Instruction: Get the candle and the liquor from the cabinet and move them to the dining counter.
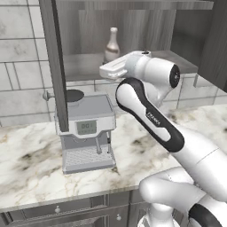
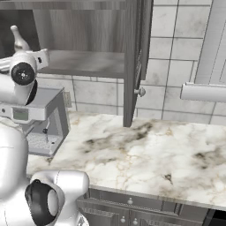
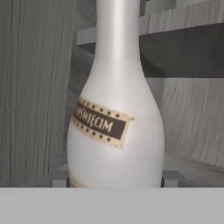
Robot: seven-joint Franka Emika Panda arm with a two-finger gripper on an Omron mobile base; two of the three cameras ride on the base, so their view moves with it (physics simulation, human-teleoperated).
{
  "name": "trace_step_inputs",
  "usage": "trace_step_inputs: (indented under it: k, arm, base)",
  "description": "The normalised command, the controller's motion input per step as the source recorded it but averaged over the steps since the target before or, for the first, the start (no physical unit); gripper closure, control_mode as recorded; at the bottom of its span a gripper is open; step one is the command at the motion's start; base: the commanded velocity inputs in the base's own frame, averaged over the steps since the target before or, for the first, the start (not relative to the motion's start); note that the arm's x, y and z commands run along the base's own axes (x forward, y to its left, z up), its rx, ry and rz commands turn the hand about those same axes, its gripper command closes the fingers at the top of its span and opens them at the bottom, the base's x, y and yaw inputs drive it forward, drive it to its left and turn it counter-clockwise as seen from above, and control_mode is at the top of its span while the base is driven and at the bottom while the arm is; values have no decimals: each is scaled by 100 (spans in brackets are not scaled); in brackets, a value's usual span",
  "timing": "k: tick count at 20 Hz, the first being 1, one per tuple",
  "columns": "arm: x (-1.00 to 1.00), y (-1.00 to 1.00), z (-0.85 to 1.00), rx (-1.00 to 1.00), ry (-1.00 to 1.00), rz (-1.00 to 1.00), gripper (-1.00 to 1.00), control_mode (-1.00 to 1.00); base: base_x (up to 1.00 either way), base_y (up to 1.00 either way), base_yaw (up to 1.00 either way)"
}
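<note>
Glossy white arm (image 1: 195, 155) with rounded links, black joint bands and small white lettering.

The liquor (image 1: 112, 45) stands upright on the grey shelf of the cabinet (image 1: 133, 20), toward the back, its long narrow neck rising above a wide rounded body. In the hand view the liquor (image 3: 117, 127) appears close and pale (nearly white here, browner in the left base view), with a dark label edged in tan across its belly. The cabinet's doors hang open, a round metal knob on each.
</note>
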Motion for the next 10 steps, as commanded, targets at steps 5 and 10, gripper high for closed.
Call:
trace_step_inputs:
  k: [5, 10]
  arm:
    - [-100, -30, -2, 0, 0, 0, 100, -100]
    - [-100, -26, -8, 0, 0, 0, 100, -100]
  base:
    - [0, 0, 0]
    - [0, 0, 0]
